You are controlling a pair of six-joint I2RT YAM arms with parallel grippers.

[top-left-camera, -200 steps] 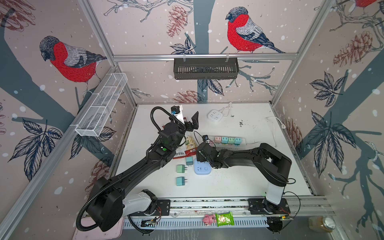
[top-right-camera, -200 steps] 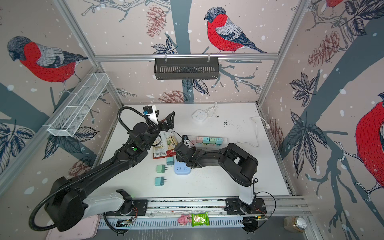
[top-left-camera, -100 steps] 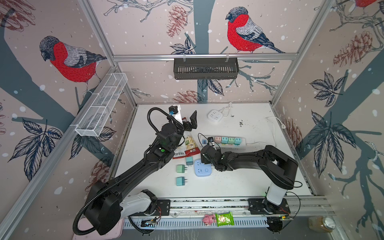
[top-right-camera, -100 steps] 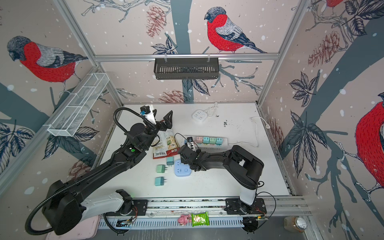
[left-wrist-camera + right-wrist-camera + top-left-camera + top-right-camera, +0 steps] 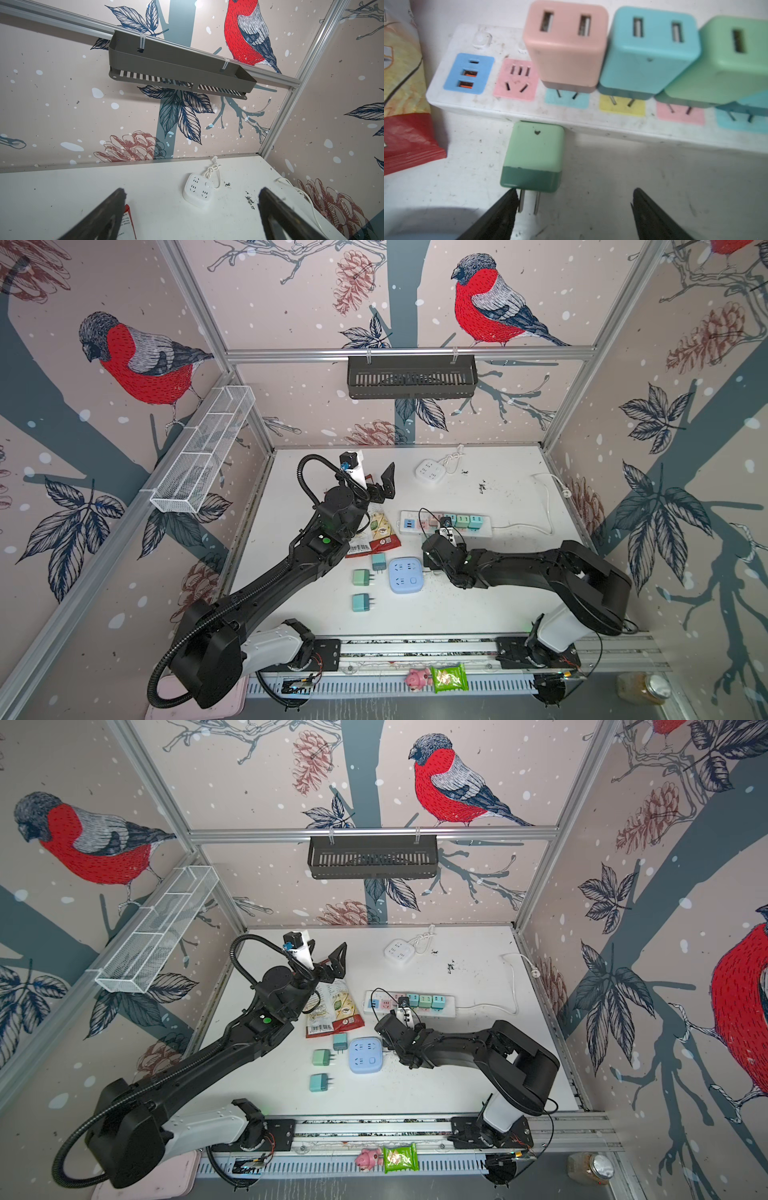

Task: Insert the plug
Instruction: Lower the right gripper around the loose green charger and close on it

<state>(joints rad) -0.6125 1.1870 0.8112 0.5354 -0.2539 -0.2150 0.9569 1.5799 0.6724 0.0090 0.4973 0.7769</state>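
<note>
Right end effector (image 5: 574, 191), right wrist view: released, one finger beside the prongs of the plug (image 5: 533, 153), which lies flat against the strip (image 5: 591, 124), probably for regrasping. Left wrist view: left end effector (image 5: 192, 191) spread, empty, raised clear of the surface (image 5: 62, 187).

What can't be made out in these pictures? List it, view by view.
- Both top views: the loose light green two-pin plug is hidden under the right arm; only the right wrist view shows it.
- Right wrist view: the endmost teal plug on the white plastic power strip is cut off by the picture's edge.
- Left wrist view: the red snack packet shows only a corner beside the left pincer.
</note>
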